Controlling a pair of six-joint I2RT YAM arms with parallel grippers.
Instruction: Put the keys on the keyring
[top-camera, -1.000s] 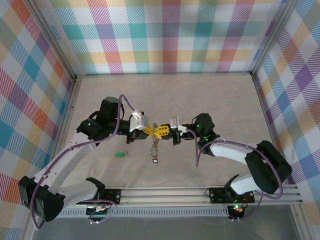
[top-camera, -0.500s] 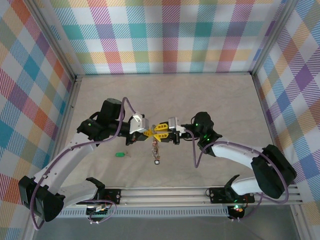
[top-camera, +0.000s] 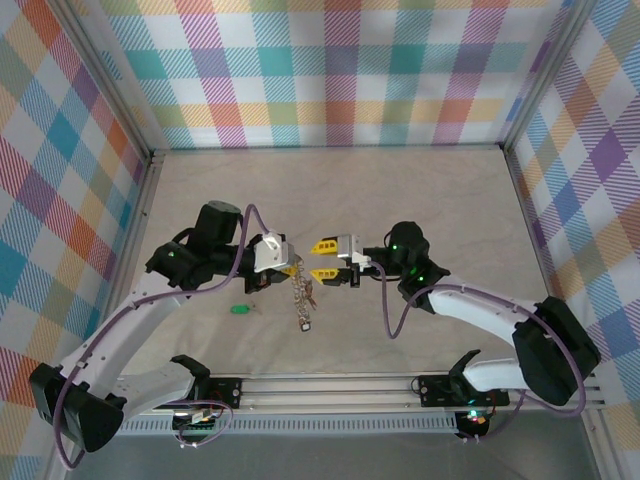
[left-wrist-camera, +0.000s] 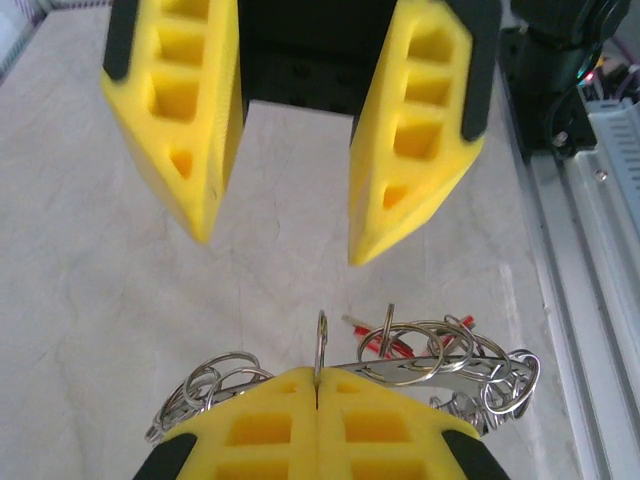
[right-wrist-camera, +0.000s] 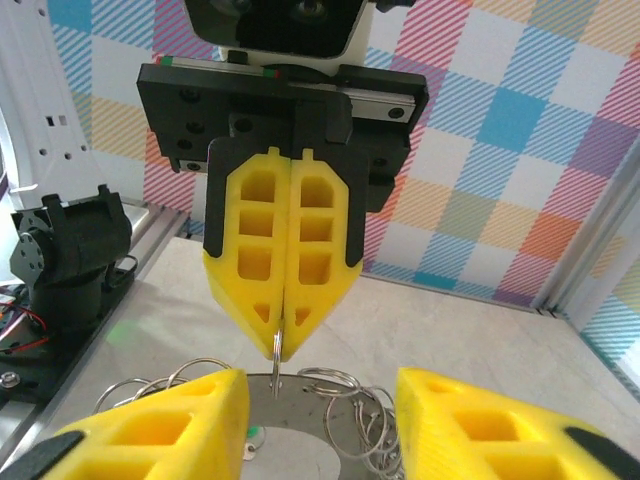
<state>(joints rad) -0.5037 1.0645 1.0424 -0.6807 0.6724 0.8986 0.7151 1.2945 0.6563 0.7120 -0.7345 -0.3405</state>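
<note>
We see the left claw (top-camera: 291, 266) pressed together on a thin upright wire loop of the keyring (top-camera: 302, 292), over the middle of the worktop (top-camera: 420, 190). The bunch of keys (top-camera: 304, 312) hangs from it, its long axis trailing toward the arm bases. The right claw (top-camera: 321, 258) faces it just beside, fingers spread, gripping nothing. A green-tagged key (top-camera: 238, 308) lies apart on the worktop, lengthwise left to right.
</note>
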